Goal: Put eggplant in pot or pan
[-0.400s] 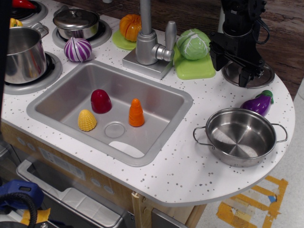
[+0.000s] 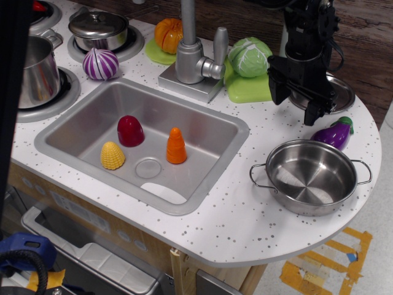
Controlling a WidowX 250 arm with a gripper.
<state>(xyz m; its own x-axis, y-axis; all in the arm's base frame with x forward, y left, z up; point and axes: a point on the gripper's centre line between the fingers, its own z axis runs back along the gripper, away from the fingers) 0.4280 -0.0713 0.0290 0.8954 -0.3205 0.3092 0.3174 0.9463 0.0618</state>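
The eggplant point(image 2: 333, 133), glossy purple with a green stem cap, lies on the white counter at the right edge. The flat silver dish point(image 2: 339, 93) sits just behind it and is partly hidden by the arm. My black gripper point(image 2: 293, 106) hangs open and empty over the counter, at the dish's left edge. It is to the left of the eggplant and a little behind it, with its jaws apart and not touching the eggplant.
A deeper two-handled steel pot point(image 2: 312, 176) stands in front of the eggplant. A green cabbage point(image 2: 250, 57) on a green board, the tap point(image 2: 195, 58) and the sink point(image 2: 73, 129) with several toy vegetables lie to the left. A lidded pot point(image 2: 98, 27) and a striped onion point(image 2: 100, 64) are at the back left.
My gripper has shifted slightly left and forward, uncovering more of the flat dish. The eggplant has not moved.
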